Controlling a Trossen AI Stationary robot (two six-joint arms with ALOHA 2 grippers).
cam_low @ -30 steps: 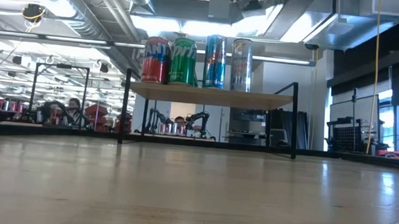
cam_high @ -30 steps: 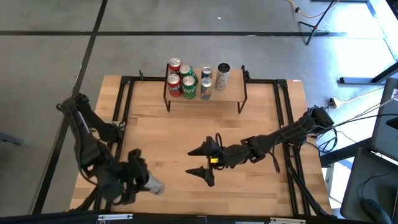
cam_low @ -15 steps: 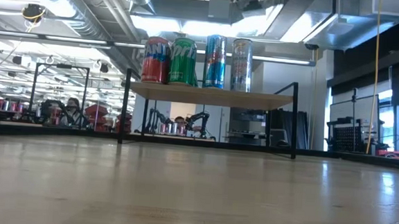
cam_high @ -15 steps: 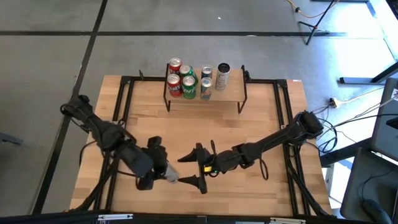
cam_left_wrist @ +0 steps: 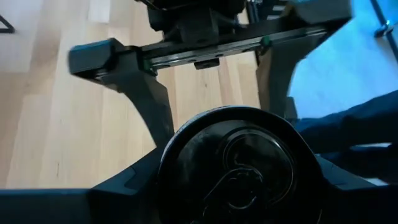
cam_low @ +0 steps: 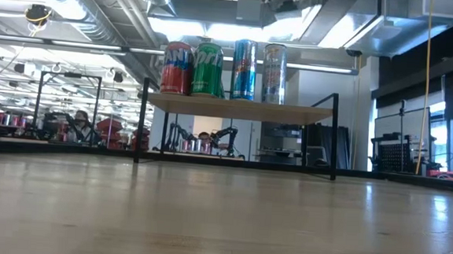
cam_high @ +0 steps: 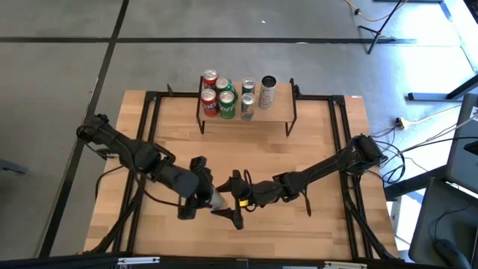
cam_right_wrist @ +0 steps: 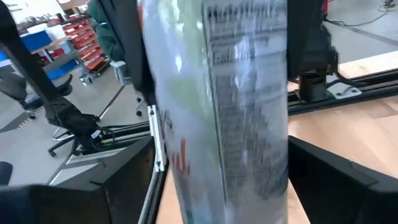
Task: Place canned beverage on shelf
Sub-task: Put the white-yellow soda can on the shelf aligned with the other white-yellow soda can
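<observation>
Two grippers meet well short of the wood-topped black-legged shelf (cam_high: 246,112): my left gripper (cam_high: 197,196) clasps the slim silver can (cam_high: 217,200), its end pointing between my right gripper's (cam_high: 237,199) spread fingers.

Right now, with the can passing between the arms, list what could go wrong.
1. The left gripper holds the can while the right gripper straddles it with open jaws; releasing early could drop it on the table.
2. The two grippers sit very close and may collide.
3. The shelf already carries seven cans; only its right end is free, so placing could knock a neighbour.
</observation>
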